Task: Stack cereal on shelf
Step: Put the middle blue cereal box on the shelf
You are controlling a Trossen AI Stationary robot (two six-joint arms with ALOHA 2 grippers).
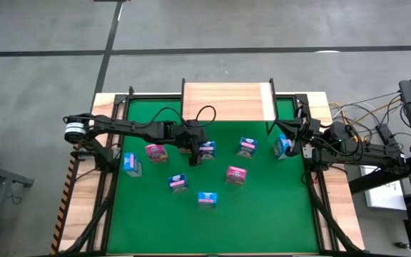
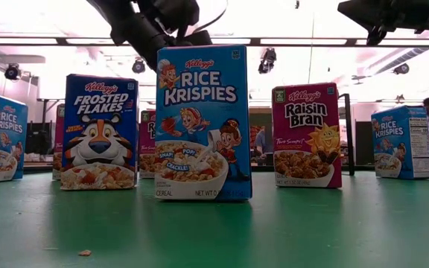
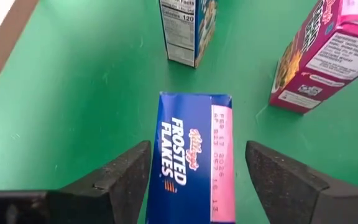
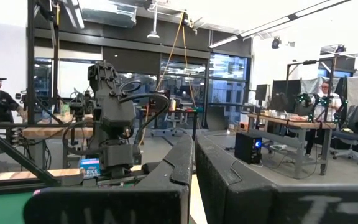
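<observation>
The left claw (image 1: 195,151) reaches in from nine o'clock to just above the middle of the green desk (image 1: 262,207), its fingers (image 3: 114,180) spread to either side of a dark blue Frosted Flakes box (image 3: 191,158) — the left wrist view shows a gap on each side, so nothing is gripped. In the high view that box (image 1: 206,150) stands just right of the claw. The right claw (image 1: 296,130) hangs at about two o'clock, over the desk's edge near the shelf's right corner, its fingers (image 4: 179,165) pressed together on nothing.

The shelf (image 1: 227,101) — a light-wood board — sits at twelve o'clock along the far edge of the desk, and its top carries no cereal. All the cereal boxes in view stand upright on the green surface, apart from one another. A light blue box (image 1: 131,165) stands at nine o'clock and a pink one (image 1: 155,152) just right of it. Another blue box (image 1: 247,146) stands at one o'clock, and a light blue box (image 1: 283,145) near the right claw at two. Toward the near half are a box with a pink top (image 1: 178,183) at seven o'clock and a Rice Krispies box (image 1: 206,199) at six; a Raisin Bran box stands just right of the middle. In the low view the Rice Krispies box stands nearest, between the Raisin Bran and another Frosted Flakes box (image 2: 100,132).
</observation>
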